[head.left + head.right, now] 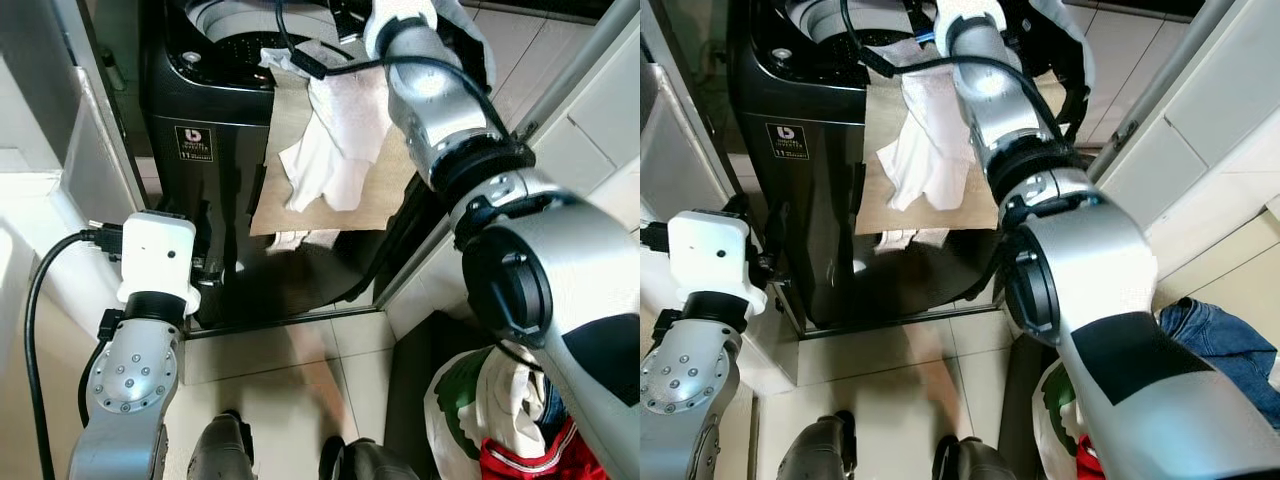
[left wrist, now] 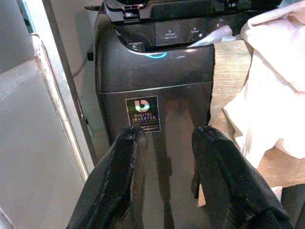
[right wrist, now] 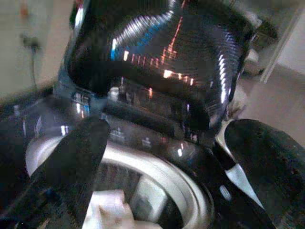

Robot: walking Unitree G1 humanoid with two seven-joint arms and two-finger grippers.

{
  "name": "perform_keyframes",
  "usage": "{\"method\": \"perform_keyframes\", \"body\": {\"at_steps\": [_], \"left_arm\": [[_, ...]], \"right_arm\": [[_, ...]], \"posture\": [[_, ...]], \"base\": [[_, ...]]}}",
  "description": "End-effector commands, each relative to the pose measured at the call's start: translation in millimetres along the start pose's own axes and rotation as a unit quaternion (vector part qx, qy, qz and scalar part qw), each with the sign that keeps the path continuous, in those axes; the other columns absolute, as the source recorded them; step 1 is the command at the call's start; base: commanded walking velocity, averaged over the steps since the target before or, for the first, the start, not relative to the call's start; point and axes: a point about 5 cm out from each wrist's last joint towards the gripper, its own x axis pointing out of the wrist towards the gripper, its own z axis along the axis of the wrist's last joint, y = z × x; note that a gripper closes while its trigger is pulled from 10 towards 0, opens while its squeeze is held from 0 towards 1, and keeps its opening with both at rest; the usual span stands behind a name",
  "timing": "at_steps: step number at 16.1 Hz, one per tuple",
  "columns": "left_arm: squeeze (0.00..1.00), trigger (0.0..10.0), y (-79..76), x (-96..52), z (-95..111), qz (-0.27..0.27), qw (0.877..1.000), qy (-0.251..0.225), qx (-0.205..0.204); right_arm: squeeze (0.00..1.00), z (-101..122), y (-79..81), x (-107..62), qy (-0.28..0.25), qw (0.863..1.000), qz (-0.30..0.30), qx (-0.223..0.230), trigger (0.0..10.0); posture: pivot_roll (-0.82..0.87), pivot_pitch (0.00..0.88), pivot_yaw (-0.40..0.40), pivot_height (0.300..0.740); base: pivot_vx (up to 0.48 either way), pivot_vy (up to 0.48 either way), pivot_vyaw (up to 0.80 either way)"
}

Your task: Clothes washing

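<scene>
Black gloss dominates the left eye view: one top-loading washing machine (image 1: 215, 120) is seen ahead, its lid raised. One tan cloth (image 1: 290, 190) is draped over the machine's front edge, and one white garment (image 1: 330, 150) is hung over it, not yet inside the tub. The right arm is stretched up over the opening; the left arm is held low in front of the machine. At the lower right, a basket of clothes (image 1: 500, 420) is waiting, with white, green and red pieces counted in it.

From the right eye view, one blue denim item (image 1: 1220, 345) is spotted on the floor beside the basket.

In the left wrist view, the left claw (image 2: 167, 157) is seen spread open, empty, aimed at the machine's front panel.

In the right wrist view, the right claw (image 3: 167, 157) is likewise shown open and gripping nothing, poised above the drum (image 3: 143, 186), where one pale bundle (image 3: 107, 207) is already lying.

Progress is judged partial: some laundry is loaded, the draped pieces and the basket's contents are left, and the lid is unclosed.
</scene>
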Motion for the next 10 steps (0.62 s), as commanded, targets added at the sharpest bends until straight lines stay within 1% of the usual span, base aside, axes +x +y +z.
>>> {"method": "perform_keyframes", "body": {"at_steps": [1,2,3,4,5,6,7,8,9,10], "left_arm": [[0.00,10.0,-6.2,3.5,1.8,-0.012,1.000,-0.011,-0.002],[0.00,10.0,-6.9,5.9,1.1,-0.015,1.000,-0.011,-0.002],[0.00,10.0,-9.8,12.6,-3.6,-0.026,1.000,-0.007,0.002],[0.00,10.0,-13.6,19.4,-5.5,-0.039,0.999,-0.008,0.014],[0.00,10.0,-15.8,23.3,-5.3,-0.048,0.999,-0.012,0.016],[0.00,10.0,-16.7,24.5,-5.2,-0.051,0.998,-0.014,0.014],[0.00,10.0,-19.2,28.3,-3.0,-0.069,0.997,-0.029,0.009],[0.00,10.0,-19.7,31.2,-3.0,-0.074,0.997,-0.032,0.000],[0.00,10.0,-20.5,32.2,-2.1,-0.075,0.997,-0.037,-0.004],[0.00,10.0,-22.1,34.9,-0.7,-0.077,0.996,-0.047,-0.006]], "right_arm": [[0.00,0.1,-9.2,-4.4,-0.037,0.999,-0.017,0.024,10.0],[0.00,-4.3,-10.8,-8.9,-0.047,0.998,-0.020,0.033,10.0],[0.00,-28.6,-11.2,-26.2,-0.041,0.997,-0.017,0.060,10.0],[0.00,-54.1,-9.5,-46.3,-0.022,0.997,-0.014,0.079,10.0],[0.00,-71.8,-6.8,-63.3,-0.006,0.997,-0.012,0.082,10.0],[0.00,-78.3,-5.6,-71.1,-0.001,0.997,-0.011,0.078,10.0],[0.00,-92.3,-3.5,-108.9,-0.011,0.998,-0.001,0.068,10.0],[0.00,-94.9,-2.8,-128.8,-0.016,0.997,0.006,0.071,10.0],[0.00,-98.6,-2.8,-145.2,-0.010,0.998,0.010,0.068,10.0],[0.00,-104.0,-1.3,-170.1,0.008,0.998,0.020,0.065,10.0]], "posture": [[0.26,0.058,-0.175,0.740],[0.24,0.048,-0.167,0.740],[0.20,0.032,-0.157,0.740],[0.17,0.012,-0.148,0.740],[0.15,0.009,-0.143,0.740],[0.15,0.006,-0.140,0.740],[0.12,0.000,-0.122,0.740],[0.09,0.000,-0.105,0.740],[0.08,0.000,-0.099,0.740],[0.07,0.000,-0.091,0.740]], "base": [[0.000,0.000,0.00],[0.000,0.000,0.00],[0.000,0.000,0.00],[0.000,0.000,0.00],[0.000,0.000,0.00],[0.000,0.000,0.00],[0.000,0.000,0.00],[0.000,0.000,0.00],[0.000,0.000,0.00],[0.000,0.000,0.00]]}}
